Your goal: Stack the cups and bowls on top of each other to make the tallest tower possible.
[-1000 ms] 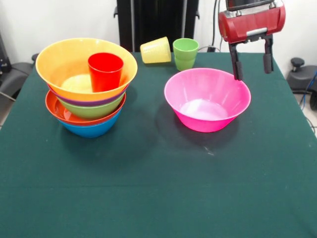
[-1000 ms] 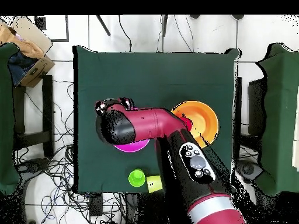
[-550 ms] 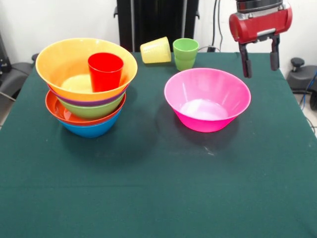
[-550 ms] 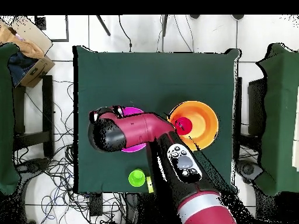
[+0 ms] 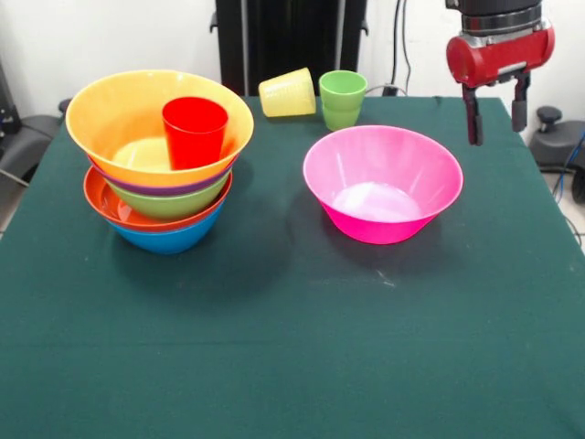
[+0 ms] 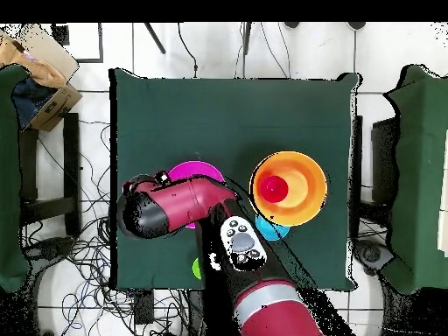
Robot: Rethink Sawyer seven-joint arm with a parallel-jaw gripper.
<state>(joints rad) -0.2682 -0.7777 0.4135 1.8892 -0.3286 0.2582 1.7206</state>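
Green cloth (image 5: pixel 274 347) covers the table. Nothing is held by the open gripper (image 5: pixel 497 114), raised beside the pink bowl (image 5: pixel 382 183). That bowl should probably be gripped next and carried to the tower (image 5: pixel 160 155).

Green cup (image 6: pixel 195 268) mostly under the arm (image 6: pixel 175 203)

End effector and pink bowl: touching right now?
Apart. The front view shows the end effector raised beyond the pink bowl, with dark table visible between its fingertips and the rim.
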